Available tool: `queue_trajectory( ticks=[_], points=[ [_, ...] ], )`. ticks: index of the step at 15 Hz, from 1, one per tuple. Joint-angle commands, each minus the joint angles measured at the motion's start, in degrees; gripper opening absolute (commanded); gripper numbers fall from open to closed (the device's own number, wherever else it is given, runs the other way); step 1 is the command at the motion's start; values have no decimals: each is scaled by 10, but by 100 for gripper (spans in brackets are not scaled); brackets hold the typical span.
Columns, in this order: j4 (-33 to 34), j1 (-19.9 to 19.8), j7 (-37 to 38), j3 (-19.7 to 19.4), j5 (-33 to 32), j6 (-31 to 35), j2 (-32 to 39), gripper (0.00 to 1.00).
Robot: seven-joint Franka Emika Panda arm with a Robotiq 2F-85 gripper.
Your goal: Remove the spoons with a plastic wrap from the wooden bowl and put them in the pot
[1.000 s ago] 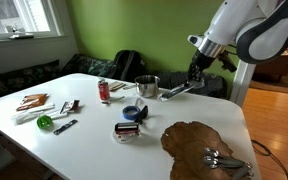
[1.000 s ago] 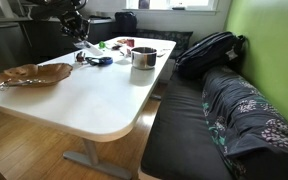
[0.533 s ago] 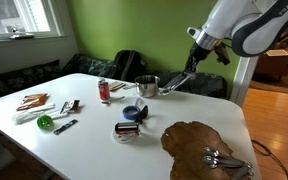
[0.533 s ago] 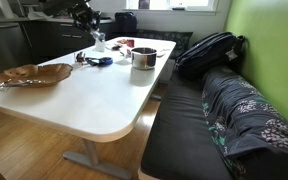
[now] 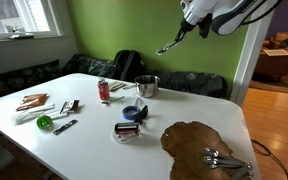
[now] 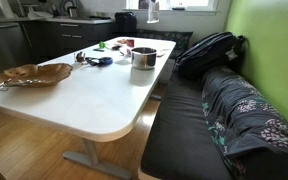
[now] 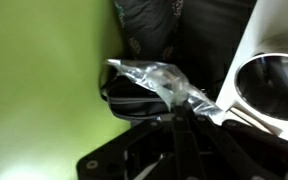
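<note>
**Step in hand.** Transfer phase. The crumpled clear plastic wrapping point(image 5: 170, 42) is out of the wooden bowl point(image 5: 199, 140) and is carried in the air, upper centre-right of the frame in an exterior view. It is well above the table point(image 5: 94, 145) and above and to the right of the pot point(image 5: 146, 86). The gripper point(image 5: 186, 22) is pinching the upper end of the wrapping, and the free end slants down to the left. In the wrist view the wrapping point(image 7: 162, 80) runs out from the gripper point(image 7: 184, 125) across the centre of the frame. The rim of the pot point(image 7: 276, 85) shows at the right edge, so the wrapping is judged not yet over the opening.

**Next move.**
1. Bring the low end of the wrapping over the mouth of the pot.
2. Lower until that end is inside the wall.
3. Release only then. The wrapping is long and the pot is small, so a release too far from centre may tip the wrapping over the rim.

**Count, left to right in an exterior view.**
- Red can point(image 5: 104, 90): one.
- Roll of blue tape: one.
- Pot: one. It stands upright and no contents are visible.
- Crumpled clear plastic wrapping: one. No spoons show inside it.
- Gripper: one.
- Wooden bowl: one, lower right of the frame. Loose cutlery point(image 5: 224, 158) lies in it, and the pieces are too small to count.

In both exterior views the pot point(image 6: 144, 57) and the wooden bowl point(image 6: 29, 74) stand well apart on the table.
</note>
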Motion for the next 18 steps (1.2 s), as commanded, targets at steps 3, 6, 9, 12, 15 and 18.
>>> queue_trajectory(
  ticks=[3, 6, 9, 12, 15, 18],
  points=[
    [169, 62, 98, -22, -32, -44, 185, 0],
    [198, 71, 91, -9, -20, -77, 238, 0],
    [207, 65, 71, 11, -8, -102, 265, 26],
    [201, 62, 67, 24, -5, -99, 269, 40],
    [167, 71, 84, 16, -22, -68, 226, 63],
    [187, 72, 89, 7, -31, -22, 236, 85]
  ],
)
